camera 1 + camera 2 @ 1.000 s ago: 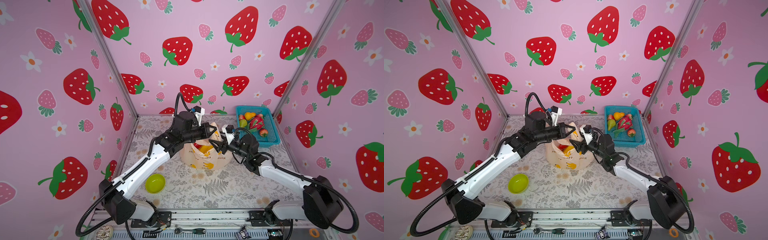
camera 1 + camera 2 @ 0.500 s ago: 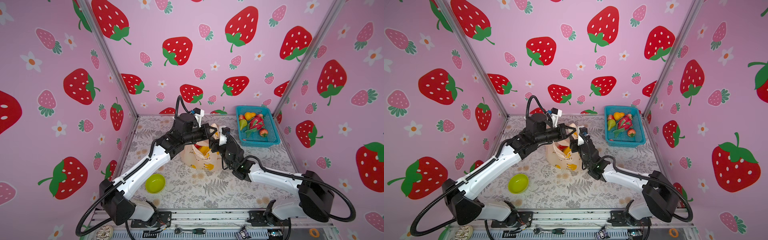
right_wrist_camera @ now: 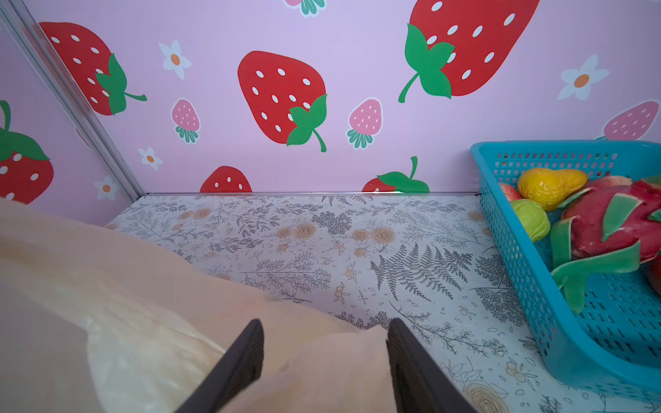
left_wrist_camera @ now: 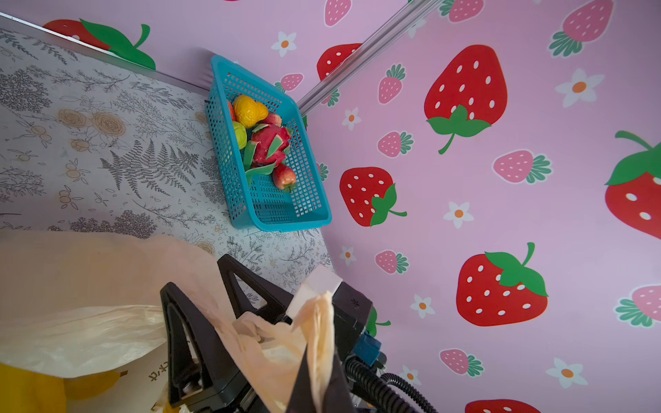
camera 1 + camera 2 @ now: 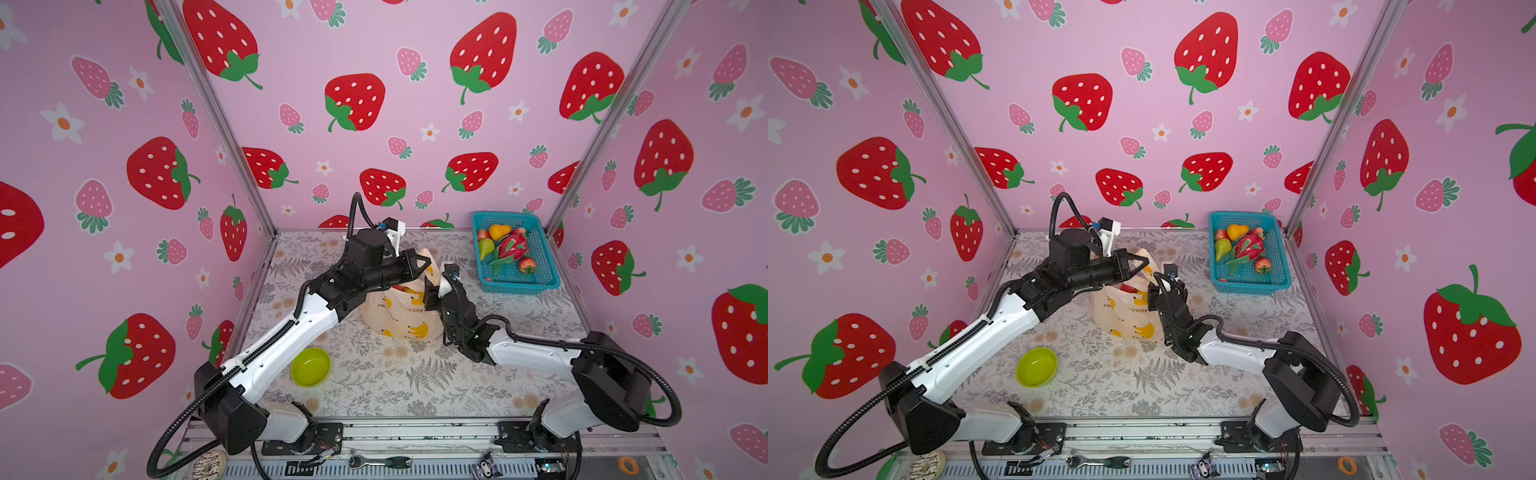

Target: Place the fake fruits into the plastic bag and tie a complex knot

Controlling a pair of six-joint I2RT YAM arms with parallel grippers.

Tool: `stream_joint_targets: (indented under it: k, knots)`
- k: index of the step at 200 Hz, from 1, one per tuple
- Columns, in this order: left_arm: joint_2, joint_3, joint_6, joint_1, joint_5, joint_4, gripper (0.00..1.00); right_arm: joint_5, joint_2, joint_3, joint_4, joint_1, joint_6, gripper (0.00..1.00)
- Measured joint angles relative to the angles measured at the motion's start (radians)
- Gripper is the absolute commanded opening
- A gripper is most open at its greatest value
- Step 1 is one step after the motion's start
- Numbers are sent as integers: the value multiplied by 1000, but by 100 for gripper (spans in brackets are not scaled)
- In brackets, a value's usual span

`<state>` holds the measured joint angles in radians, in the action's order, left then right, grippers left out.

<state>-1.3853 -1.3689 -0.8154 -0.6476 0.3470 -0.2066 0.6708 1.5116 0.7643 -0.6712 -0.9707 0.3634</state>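
The plastic bag (image 5: 399,318) (image 5: 1125,318) stands mid-table, mouth up, with a yellow banana (image 4: 89,384) and something red inside. My left gripper (image 5: 428,262) (image 4: 316,391) is above the bag's far side, shut on a bunched handle of the bag that it holds up. My right gripper (image 5: 432,291) (image 3: 323,343) is at the bag's right rim; its jaws stand apart with bag film (image 3: 314,368) between them. More fake fruits lie in the teal basket (image 5: 536,283): an orange pear (image 5: 498,231), a green pear (image 5: 485,248), a dragon fruit (image 5: 513,246) and a red apple (image 5: 527,264).
A lime-green bowl (image 5: 310,366) sits front left, beside the left arm. The basket stands in the back right corner against the walls. Strawberry-print walls close the table on three sides. A ratchet tool (image 5: 382,461) lies on the front rail.
My right gripper has swung from the bag's right side in to its rim, and its jaws have narrowed around the film. The left gripper has held still with the handle.
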Motion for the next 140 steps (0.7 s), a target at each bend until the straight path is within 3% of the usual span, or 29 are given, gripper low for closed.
stream_joint_targets:
  k: [38,91,112,140]
  knots:
    - [0,4,3,12,-6,-11,0,-29,32,-4,-19,10,5,66]
    - [0,9,3,29,-6,-19,0,-85,40,-25,-43,18,-20,65]
    - [0,13,3,40,-4,-19,0,-113,39,-29,-44,26,-35,70]
    - [0,16,3,48,-2,-14,0,-173,20,-40,-39,41,-70,85]
